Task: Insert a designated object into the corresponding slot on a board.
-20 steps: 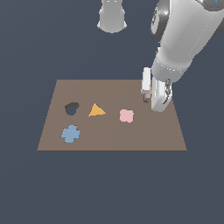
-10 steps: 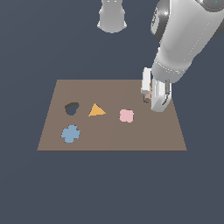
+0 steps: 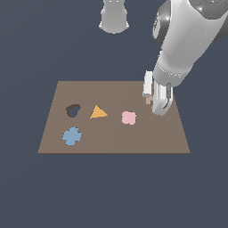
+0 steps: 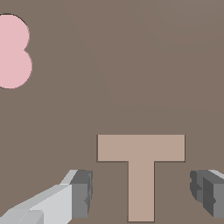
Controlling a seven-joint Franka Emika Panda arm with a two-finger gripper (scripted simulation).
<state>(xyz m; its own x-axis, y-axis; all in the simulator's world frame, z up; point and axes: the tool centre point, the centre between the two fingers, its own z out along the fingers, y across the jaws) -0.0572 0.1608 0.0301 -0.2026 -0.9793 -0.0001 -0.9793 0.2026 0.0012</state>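
You are looking at a simulated scene with one white robot arm [image 3: 187, 49] reaching down from the upper right of the exterior view toward a flat brown board [image 3: 111, 138] that lies on a dark blue-grey counter [image 3: 111, 191].

On the board, in the exterior view, a dark heart-shaped cut-out [image 3: 72, 110] sits toward the left, with an orange triangle [image 3: 98, 112] just beside it on its right. A pink clover shape [image 3: 128, 117] lies near the middle, and a blue cross [image 3: 71, 136] sits at the lower left. A pale grey cylinder [image 3: 114, 15] stands off the board at the top centre of that view.

The gripper [image 3: 154, 97] hangs over the right part of the board, to the right of the pink clover. A sliver of pale tan shows between its fingers there.

In the wrist view you see the object [image 4: 141, 168], a pale tan T-shaped piece, lighter than the board around it. A thin dark outline runs along its edges, and it looks level with the board surface; the slot itself cannot be seen apart from that outline. The two dark grey finger pads [image 4: 81, 192] stand on either side of the T's stem, well clear of it, so the jaws are apart and grip nothing. Part of the pink clover shows at the upper left of the wrist frame.
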